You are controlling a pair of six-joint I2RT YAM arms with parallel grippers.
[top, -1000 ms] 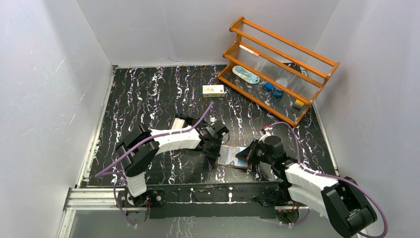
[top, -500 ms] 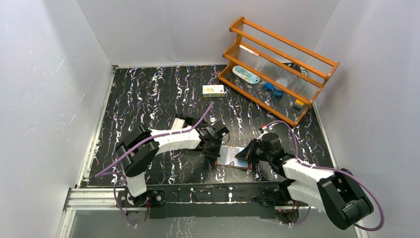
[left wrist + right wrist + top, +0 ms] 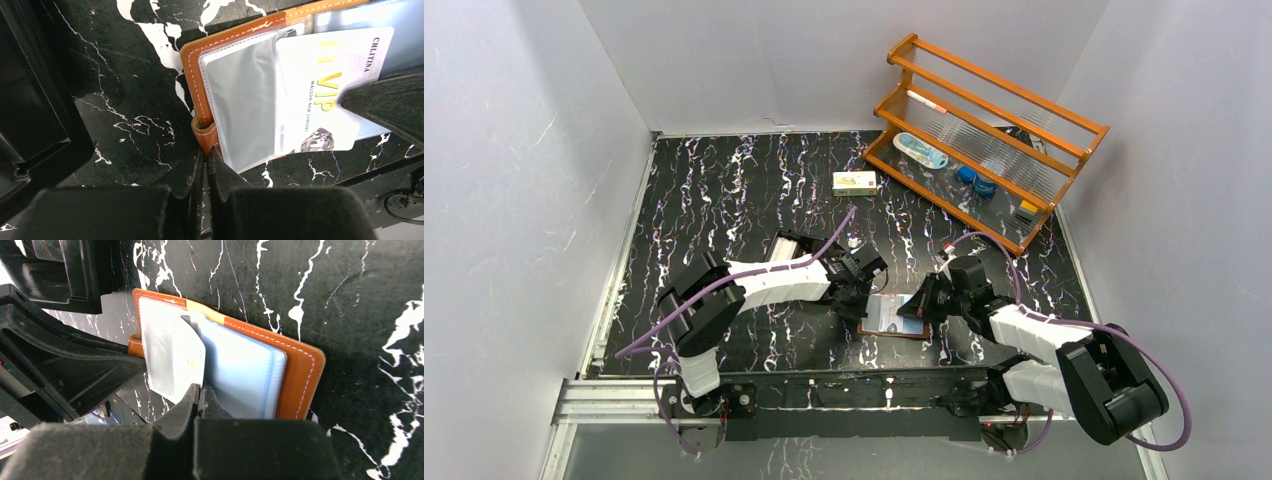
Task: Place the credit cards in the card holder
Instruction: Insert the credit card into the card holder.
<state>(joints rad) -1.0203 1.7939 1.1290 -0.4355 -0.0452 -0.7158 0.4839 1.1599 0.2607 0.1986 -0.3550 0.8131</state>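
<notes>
Left wrist view: left gripper [image 3: 205, 162] clamped on holder [image 3: 235, 37] tab [image 3: 204, 136], right gripper [image 3: 201, 391] pinching a card [image 3: 320, 85] seemingly half inside the pocket [image 3: 245, 100]; next it needs a straight push deeper

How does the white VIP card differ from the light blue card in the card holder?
The white VIP card carries gold lettering; the light blue card looks plain. The white card is pinched by the right hand, not fully pocketed; the blue one lies flat inside the card holder. Both are thin rectangles.
</notes>
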